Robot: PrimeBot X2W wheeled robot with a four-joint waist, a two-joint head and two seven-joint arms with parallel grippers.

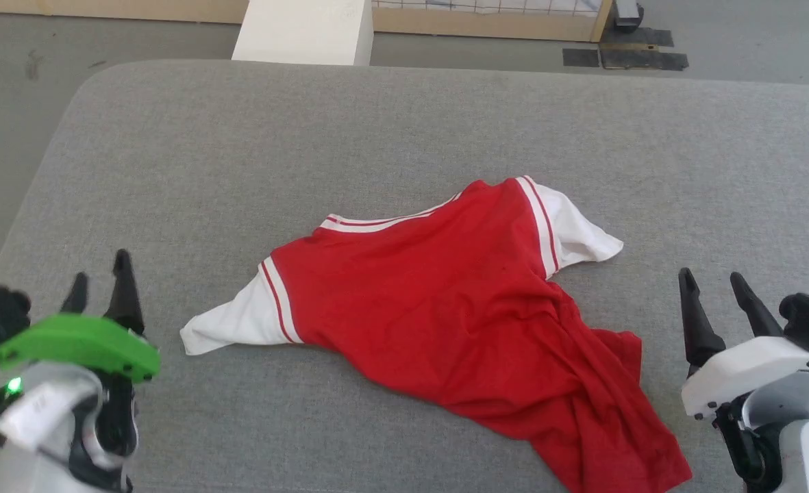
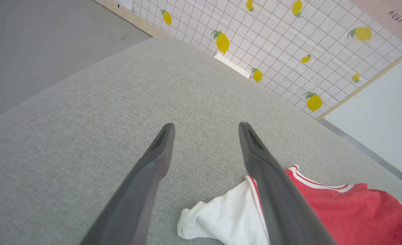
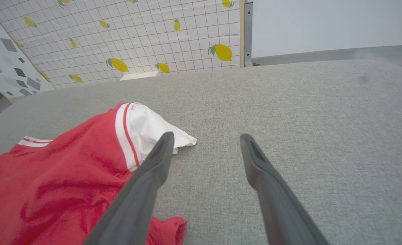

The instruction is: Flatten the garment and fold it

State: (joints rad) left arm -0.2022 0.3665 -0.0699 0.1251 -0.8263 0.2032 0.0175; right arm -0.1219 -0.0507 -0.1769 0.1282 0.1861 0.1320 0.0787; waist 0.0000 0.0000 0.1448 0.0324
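The red garment (image 1: 459, 315) lies crumpled on the grey table (image 1: 308, 150), back side up, its collar toward the far left and its hem bunched toward the near right. One white sleeve (image 1: 229, 322) points left, the other white sleeve (image 1: 575, 233) points right. My left gripper (image 1: 101, 282) hovers open at the lower left, apart from the left sleeve (image 2: 218, 217). At the lower right my right gripper (image 1: 714, 283) is open too, beside the shirt's right edge (image 3: 68, 177). Nothing is between either pair of fingers. The front graphic is hidden.
The grey padded table spreads wide around the shirt, with a rounded far-left corner. Beyond its far edge stand a white block (image 1: 305, 31) and a wood-framed panel with a lemon-print grid (image 2: 272, 44). Grey floor (image 1: 7, 103) lies to the left.
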